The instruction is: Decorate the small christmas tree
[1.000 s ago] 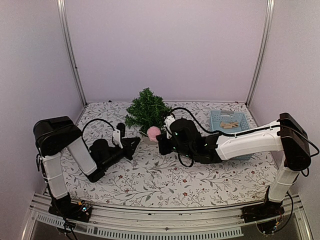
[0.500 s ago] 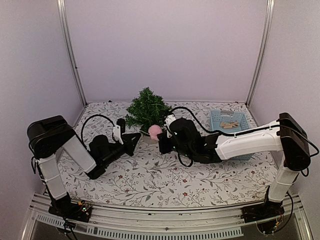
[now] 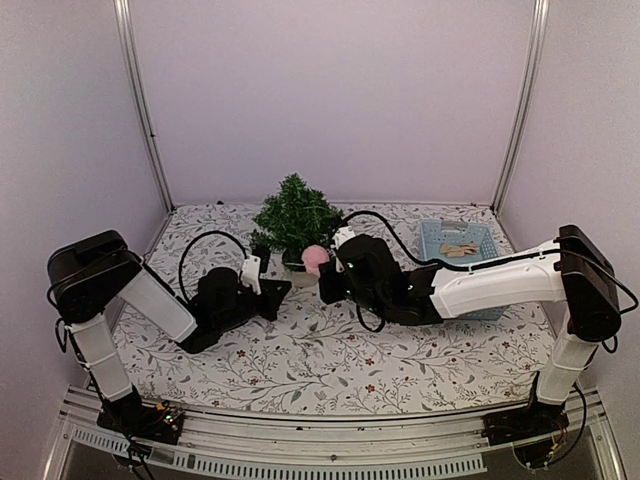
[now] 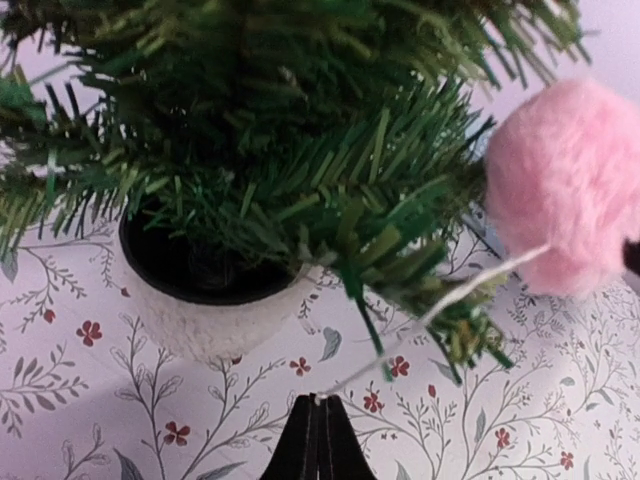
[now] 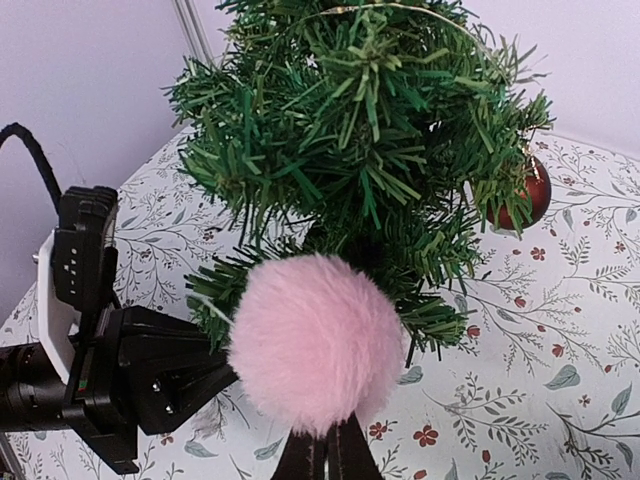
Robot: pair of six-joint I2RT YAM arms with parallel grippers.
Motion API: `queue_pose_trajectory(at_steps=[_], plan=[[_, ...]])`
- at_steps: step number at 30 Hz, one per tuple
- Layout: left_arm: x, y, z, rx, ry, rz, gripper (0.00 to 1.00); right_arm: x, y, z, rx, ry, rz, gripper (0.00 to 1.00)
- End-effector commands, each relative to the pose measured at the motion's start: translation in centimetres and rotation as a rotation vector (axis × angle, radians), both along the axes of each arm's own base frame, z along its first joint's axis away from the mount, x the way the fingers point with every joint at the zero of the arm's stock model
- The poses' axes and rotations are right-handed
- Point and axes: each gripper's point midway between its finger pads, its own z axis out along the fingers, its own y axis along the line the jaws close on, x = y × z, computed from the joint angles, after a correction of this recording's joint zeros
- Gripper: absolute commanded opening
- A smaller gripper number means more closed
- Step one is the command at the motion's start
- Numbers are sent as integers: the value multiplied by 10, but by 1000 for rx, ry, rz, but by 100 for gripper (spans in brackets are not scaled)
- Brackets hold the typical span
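1. Tree (image 3: 295, 215) stands far centre on counter (image 3: 330, 365).
2. Right claw (image 5: 322, 448) is closed on pink pom-pom (image 5: 315, 340), holding it against the low branches, likely for hanging.
3. Left claw (image 4: 318, 428) is pinched tight on string (image 4: 440, 305), holding it taut, probably to hook a branch.

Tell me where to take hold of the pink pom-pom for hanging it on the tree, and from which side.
Probably its white string, not the fluffy pink pom-pom: the string is what loops over a branch, and it stretches out below the small christmas tree's lower branches. Come in low from the near left, where the left end effector pinches its end.
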Motion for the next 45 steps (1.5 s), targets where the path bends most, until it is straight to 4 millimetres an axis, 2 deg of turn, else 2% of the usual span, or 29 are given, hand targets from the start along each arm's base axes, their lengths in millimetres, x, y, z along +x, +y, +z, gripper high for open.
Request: queue_pose_trajectory(at_steps=[1, 6, 15, 25, 33, 45], plan=[[-11, 4, -21, 42, 78, 17, 0, 2, -5, 6, 28, -22, -32, 0], [-15, -1, -19, 36, 75, -4, 0, 4, -6, 5, 18, -28, -39, 0], [-22, -31, 8, 60, 25, -109, 0, 4, -2, -12, -11, -8, -27, 0], [-18, -48, 47, 66, 23, -156, 0, 2, -1, -16, -14, 0, -21, 0], [-15, -46, 68, 102, 53, -147, 0, 3, -3, -16, -15, -2, -31, 0], [-6, -23, 84, 128, 88, -129, 0, 4, -6, -15, -10, 0, -47, 0]])
